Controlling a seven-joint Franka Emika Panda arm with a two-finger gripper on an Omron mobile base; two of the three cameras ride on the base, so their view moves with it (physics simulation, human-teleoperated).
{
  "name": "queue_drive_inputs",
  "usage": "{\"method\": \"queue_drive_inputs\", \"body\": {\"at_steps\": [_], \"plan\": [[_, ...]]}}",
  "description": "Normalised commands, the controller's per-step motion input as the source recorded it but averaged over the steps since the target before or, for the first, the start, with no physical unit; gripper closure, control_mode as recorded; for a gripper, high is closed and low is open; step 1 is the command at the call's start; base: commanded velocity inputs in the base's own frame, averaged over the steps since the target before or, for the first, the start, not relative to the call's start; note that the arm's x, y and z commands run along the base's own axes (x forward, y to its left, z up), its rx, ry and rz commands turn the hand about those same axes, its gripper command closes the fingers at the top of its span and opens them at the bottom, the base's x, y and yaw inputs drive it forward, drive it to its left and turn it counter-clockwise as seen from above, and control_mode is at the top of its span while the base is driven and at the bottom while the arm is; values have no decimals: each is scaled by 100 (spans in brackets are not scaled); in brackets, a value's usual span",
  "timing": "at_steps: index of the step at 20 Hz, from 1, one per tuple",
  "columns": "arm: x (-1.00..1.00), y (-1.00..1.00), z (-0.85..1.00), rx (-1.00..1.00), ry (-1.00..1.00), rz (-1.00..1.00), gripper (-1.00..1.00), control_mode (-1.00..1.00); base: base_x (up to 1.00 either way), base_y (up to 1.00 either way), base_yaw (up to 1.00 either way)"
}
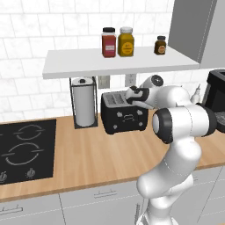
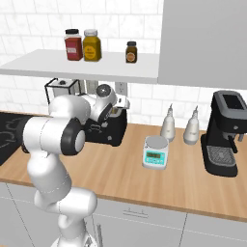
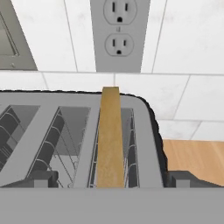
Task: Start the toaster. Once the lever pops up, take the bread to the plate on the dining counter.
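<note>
The bread [image 3: 109,140] is standing on edge in the right-hand slot of the toaster [image 1: 124,112], brown edge poking up above the silver rim, seen end-on in the hand view. The slot next to it has just bare wire guides. The toaster sits at the back edge of the wooden counter [image 1: 96,158], right under the wall outlet [image 3: 119,30] on the white tiles.

The gripper [image 3: 111,180] hangs directly over the toaster top with its jaws spread wide, one dark fingertip [image 3: 41,178] on each side of the slice, nothing clamped. I can't tell whether the tips touch the toaster rim.

Just beside the toaster, toward the cooktop, there's a paper towel roll [image 1: 83,102] in a black wire holder. The black induction cooktop [image 1: 24,149] takes up the counter's left end. On the other side of the toaster there's a small kitchen scale [image 2: 155,152], then two pale bottles [image 2: 168,123] near the back wall, then a black coffee machine [image 2: 224,132] toward the right end.

Above everything is a white shelf [image 1: 118,61] with three spice jars: red [image 1: 108,42], yellow [image 1: 125,41] and a small dark one [image 1: 160,45].
</note>
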Motion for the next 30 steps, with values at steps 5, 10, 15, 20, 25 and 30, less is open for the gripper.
{"method": "queue_drive_inputs", "body": {"at_steps": [5, 10, 15, 20, 25, 30], "plan": [[0, 0, -2, 0, 0, 0, 100, -100, 0, 0, 0], [0, 0, -4, 0, 1, 0, 100, -100, 0, 0, 0], [0, 0, 0, 0, 1, 0, 100, -100, 0, 0, 0], [-2, 0, 0, 0, 0, 0, 100, -100, 0, 0, 0], [-30, 13, 1, 0, -2, 0, 100, -100, 0, 0, 0], [-10, 0, 24, 0, -5, 0, 100, -100, 0, 0, 0]]}}
